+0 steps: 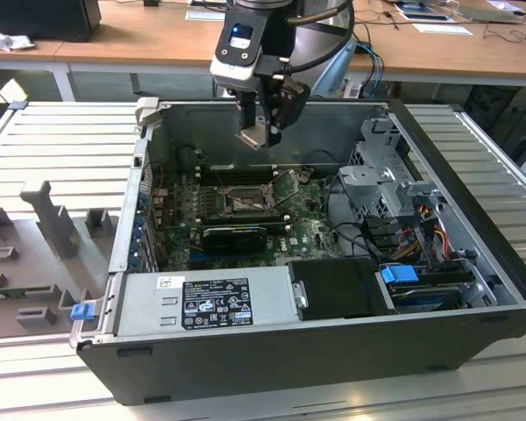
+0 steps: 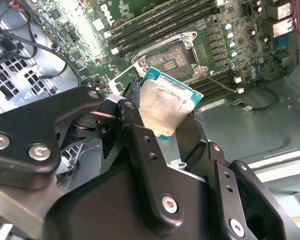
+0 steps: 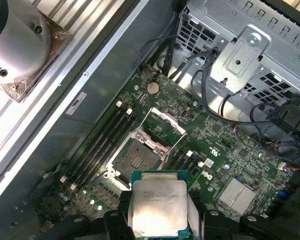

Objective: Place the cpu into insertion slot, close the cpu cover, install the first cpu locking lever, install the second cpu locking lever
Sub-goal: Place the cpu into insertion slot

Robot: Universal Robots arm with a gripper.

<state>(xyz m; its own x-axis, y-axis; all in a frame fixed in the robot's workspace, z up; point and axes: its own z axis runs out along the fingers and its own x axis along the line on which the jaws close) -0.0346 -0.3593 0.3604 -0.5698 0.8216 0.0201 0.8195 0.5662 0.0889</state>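
The pincer (image 1: 261, 133) hangs inside the top of an open computer case (image 1: 473, 326) that lies on its side on a ribbed metal bench (image 1: 61, 140). Its black fingers (image 2: 135, 125) are clamped on two opposite edges of the cpu (image 3: 157, 206), holding it in the air above the motherboard (image 1: 311, 230) and clear of it.

The cpu is a small flat square. Its top is a pale silvery metal plate with a dull, slightly smudged sheen and faint print across the middle. A narrow green board edge frames the plate, showing teal in the second wrist view. In the exterior view the chip sits tilted rather than level.

Below it, the insertion slot (image 3: 135, 160) lies uncovered: a dark square bed inside a metal-edged rim, flanked by long black memory slots (image 3: 102, 137). The cpu cover (image 3: 163, 127), a thin silvery frame with a large square window, stands swung up from the slot's edge toward the drive cage, so the socket is open.

A perforated metal drive cage (image 3: 250, 55) with black cables fills the case's other end.
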